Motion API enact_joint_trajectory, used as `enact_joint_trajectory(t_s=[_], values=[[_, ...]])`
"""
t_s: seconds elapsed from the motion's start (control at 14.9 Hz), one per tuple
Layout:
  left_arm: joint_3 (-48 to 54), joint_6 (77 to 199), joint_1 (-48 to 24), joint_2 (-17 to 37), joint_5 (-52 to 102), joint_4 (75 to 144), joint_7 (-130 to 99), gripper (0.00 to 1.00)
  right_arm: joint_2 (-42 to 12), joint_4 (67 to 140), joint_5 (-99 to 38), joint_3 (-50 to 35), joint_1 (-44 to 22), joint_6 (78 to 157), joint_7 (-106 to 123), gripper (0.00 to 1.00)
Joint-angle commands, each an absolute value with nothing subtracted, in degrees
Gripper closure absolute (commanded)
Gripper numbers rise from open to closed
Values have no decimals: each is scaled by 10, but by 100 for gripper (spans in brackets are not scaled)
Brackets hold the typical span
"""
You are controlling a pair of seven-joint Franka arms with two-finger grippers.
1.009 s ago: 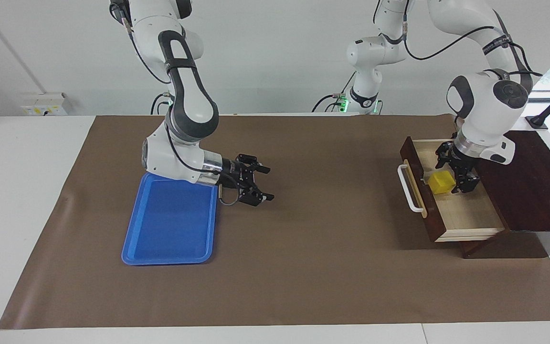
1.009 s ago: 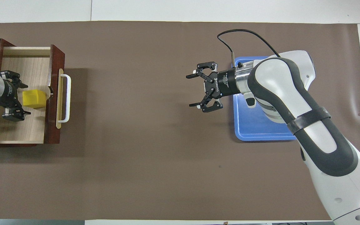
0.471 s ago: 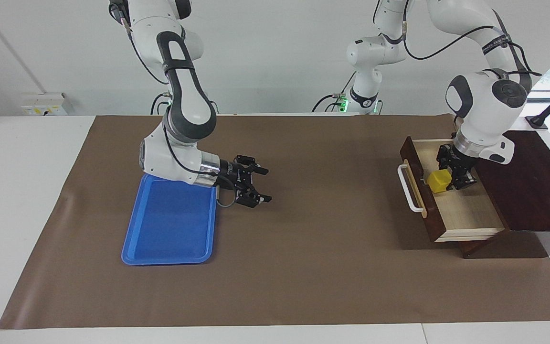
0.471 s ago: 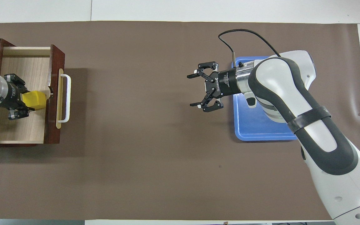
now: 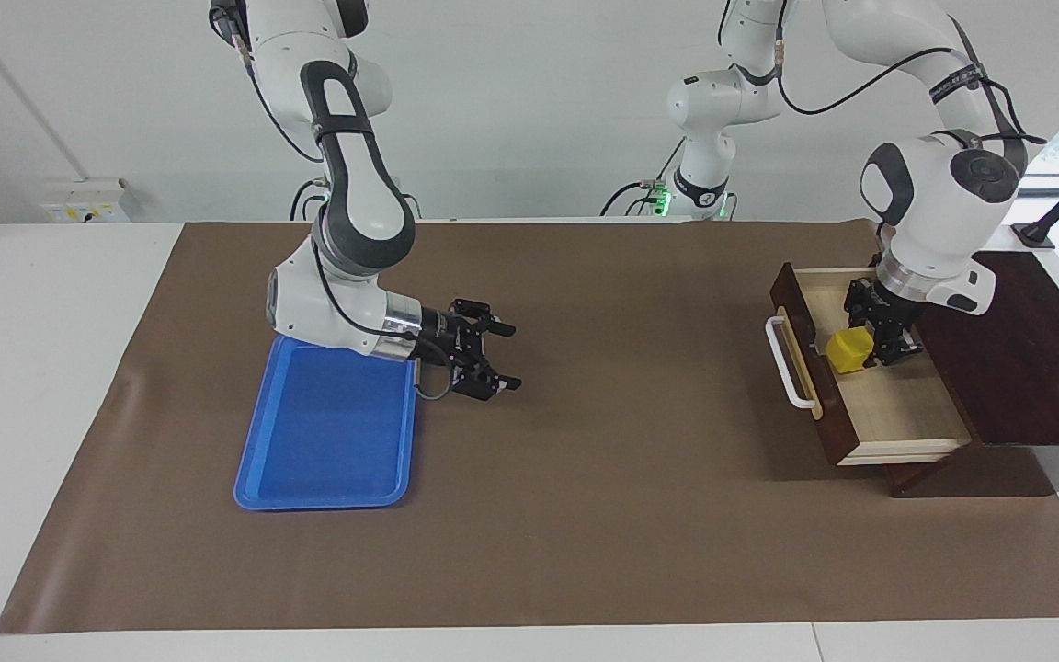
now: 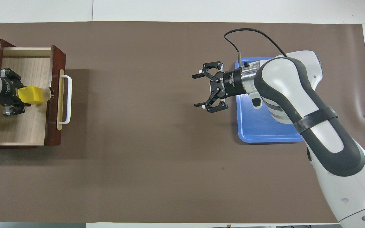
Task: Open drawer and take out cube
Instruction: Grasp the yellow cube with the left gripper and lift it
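Note:
The dark brown drawer [image 5: 897, 414] stands pulled open at the left arm's end of the table, white bar handle [image 5: 785, 363] toward the middle. My left gripper [image 5: 871, 348] reaches down into its pale interior and is shut on the yellow cube [image 5: 849, 350]. I cannot tell whether the cube rests on the drawer floor or hangs just above it. The overhead view shows the drawer [image 6: 24, 129], the cube [image 6: 30, 96] and the left gripper [image 6: 22, 96] as well. My right gripper [image 5: 504, 357] is open and empty, low over the mat beside the blue tray; it also shows from overhead [image 6: 196, 90].
A flat blue tray [image 5: 327, 432] lies empty on the brown mat [image 5: 585, 515] toward the right arm's end, partly under the right arm from overhead [image 6: 265, 126]. The dark cabinet top [image 5: 1026, 349] extends from the drawer to the table's end.
The left gripper shut on the yellow cube, which was loose between open fingers a second ago. Gripper and cube have shifted slightly inside the drawer. The right gripper drew back slightly toward the tray.

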State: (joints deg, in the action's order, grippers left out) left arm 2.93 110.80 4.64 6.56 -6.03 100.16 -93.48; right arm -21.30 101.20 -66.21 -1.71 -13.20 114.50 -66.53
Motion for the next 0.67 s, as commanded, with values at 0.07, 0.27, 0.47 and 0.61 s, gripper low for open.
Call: enact_joint_trajectory(t_s=[0.07, 0.27, 0.47, 0.61], values=[[27, 977, -9, 129, -62, 862, -931, 100, -210, 1012, -666, -18, -123, 1132, -671, 0], [26, 972, -67, 128, -25, 866, -955, 100, -210, 1013, -666, -18, -125, 1133, -671, 0], [28, 1000, -88, 129, -11, 869, -1107, 100, -210, 1014, -666, -18, -128, 1136, -673, 0], [26, 1000, -119, 148, -9, 863, -1161, 100, -210, 1014, -666, -18, -130, 1136, -674, 0]])
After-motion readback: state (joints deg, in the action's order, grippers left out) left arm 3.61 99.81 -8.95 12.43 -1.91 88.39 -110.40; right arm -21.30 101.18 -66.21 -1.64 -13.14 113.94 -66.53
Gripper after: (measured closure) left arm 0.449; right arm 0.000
